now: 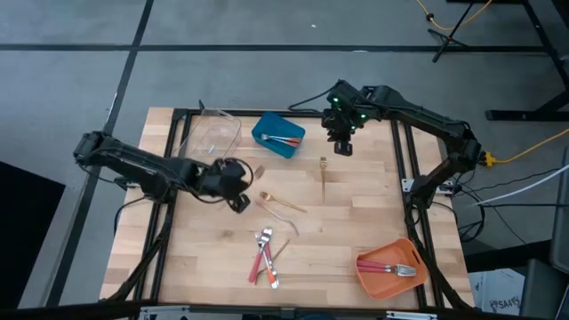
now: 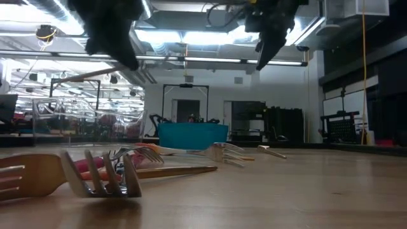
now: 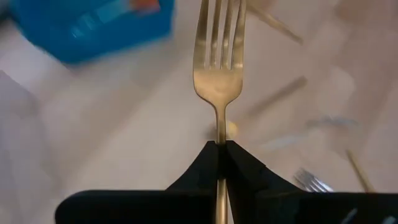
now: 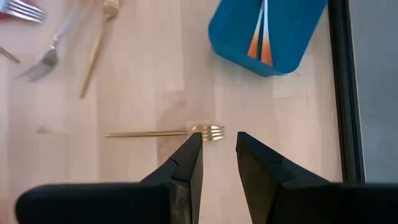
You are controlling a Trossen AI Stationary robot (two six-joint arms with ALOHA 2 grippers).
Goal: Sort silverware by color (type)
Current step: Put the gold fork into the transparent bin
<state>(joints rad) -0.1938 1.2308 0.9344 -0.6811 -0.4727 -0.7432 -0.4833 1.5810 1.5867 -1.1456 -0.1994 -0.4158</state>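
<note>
— Left wrist view: why is that gold fork (image 3: 219, 74) upright?
— My left tool (image 3: 220, 148) is clamped on its handle, lifted near the surface's middle for binning.
— Your right tool (image 4: 217, 149)?
— Fingers apart above another gold fork (image 4: 165, 132) near the blue bin (image 4: 267, 31).

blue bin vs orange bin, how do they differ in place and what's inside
The blue bin sits at the table's far side near the right hand; the orange bin sits at the near right corner. The blue bin holds orange-handled pieces; the orange bin holds red-handled ones. Both are small open bins with a few utensils.
</note>
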